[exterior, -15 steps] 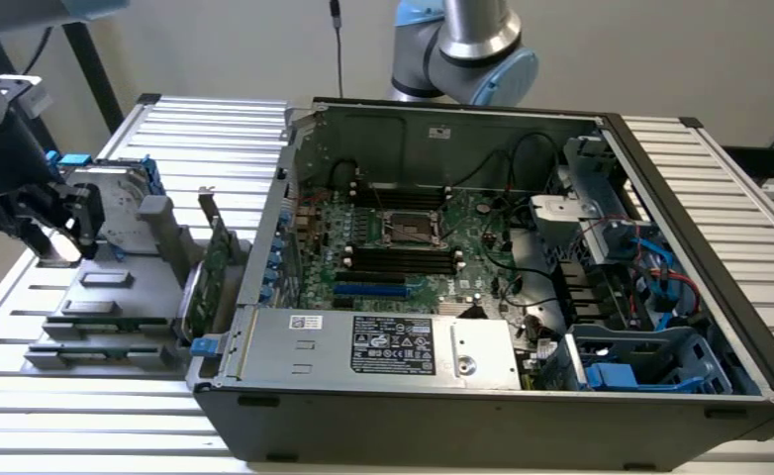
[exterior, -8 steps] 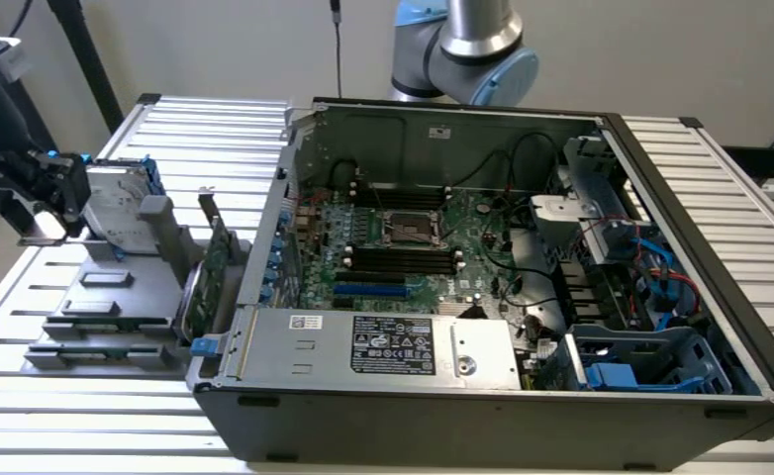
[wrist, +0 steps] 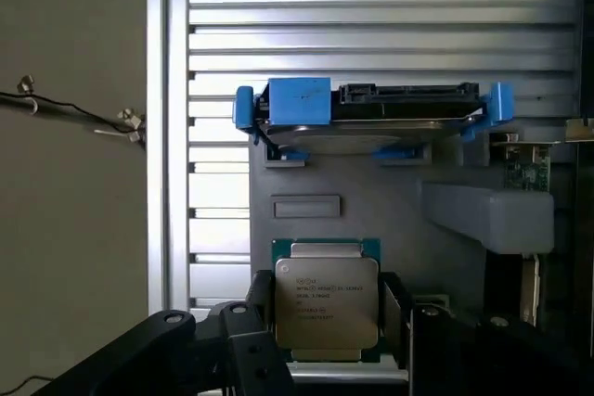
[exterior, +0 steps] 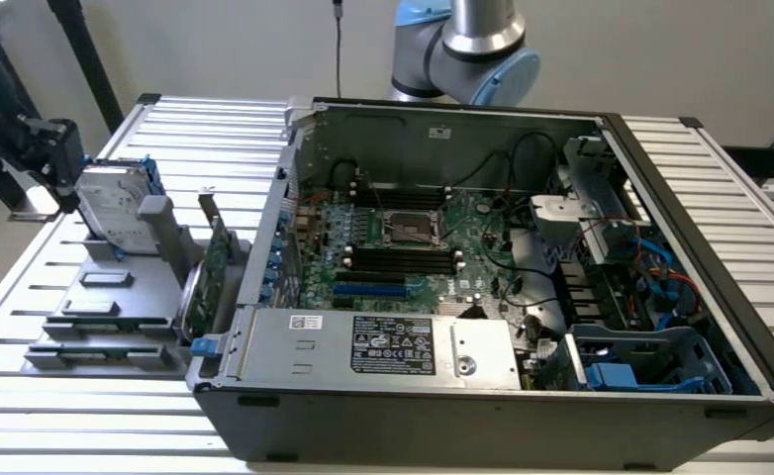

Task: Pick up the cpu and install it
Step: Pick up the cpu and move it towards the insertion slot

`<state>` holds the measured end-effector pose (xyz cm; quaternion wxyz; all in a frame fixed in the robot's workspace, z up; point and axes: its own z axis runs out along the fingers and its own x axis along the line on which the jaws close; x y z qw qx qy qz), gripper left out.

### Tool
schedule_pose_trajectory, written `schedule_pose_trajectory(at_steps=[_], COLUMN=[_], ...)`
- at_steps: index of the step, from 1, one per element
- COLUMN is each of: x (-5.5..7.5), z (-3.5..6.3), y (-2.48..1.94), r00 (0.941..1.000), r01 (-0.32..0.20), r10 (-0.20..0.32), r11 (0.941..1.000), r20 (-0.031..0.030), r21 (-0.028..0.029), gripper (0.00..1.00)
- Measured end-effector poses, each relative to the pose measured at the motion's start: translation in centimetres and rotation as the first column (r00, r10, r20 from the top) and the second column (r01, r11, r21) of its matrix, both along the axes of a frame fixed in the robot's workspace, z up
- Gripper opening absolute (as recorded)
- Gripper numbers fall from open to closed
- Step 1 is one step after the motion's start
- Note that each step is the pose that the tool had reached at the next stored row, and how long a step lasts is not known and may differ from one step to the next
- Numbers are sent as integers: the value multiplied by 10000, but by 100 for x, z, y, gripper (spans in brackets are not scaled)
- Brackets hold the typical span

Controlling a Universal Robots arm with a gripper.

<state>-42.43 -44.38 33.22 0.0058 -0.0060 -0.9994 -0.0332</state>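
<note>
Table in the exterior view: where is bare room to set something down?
Bare slats of the table lie in front of the computer case and along the exterior view's right of it. Crowded: the left, with the grey parts holder and hard drive.

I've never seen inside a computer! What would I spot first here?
The big open computer case in the middle, with its green board laid bare inside. On the grey stand at the exterior view's left stands a silver hard drive with blue rails, and the wrist view shows a silver square chip held between the gripper's fingers.
</note>
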Motion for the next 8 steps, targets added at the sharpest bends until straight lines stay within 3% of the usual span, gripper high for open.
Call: schedule_pose_trajectory(at_steps=[8], x=[253], z=[365], y=[7], r00=[10000], r01=[-14], r10=[14], r11=[10000], r20=[-9], r21=[-1], gripper=[55])
